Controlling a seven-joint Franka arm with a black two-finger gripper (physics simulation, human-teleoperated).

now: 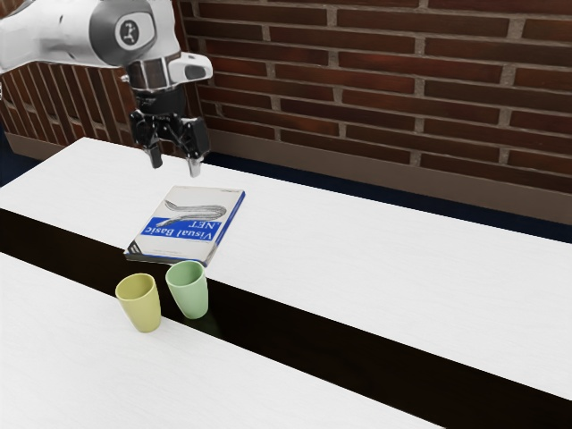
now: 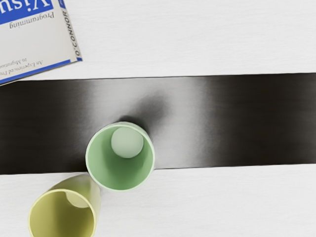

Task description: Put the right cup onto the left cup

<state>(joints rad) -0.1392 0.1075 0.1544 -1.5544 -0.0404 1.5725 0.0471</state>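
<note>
White arm (image 1: 54,37) holds the gripper (image 1: 175,164) pointing down, raised above the table (image 1: 375,268), fingers spread apart. Below the hand, the green cup (image 1: 190,297) and yellow cup (image 1: 143,308) stand upright side by side, near the book (image 1: 186,234).

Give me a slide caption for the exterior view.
Open black two-finger end effector above a white table, near a green tapered cup and a yellow tapered cup.
</note>
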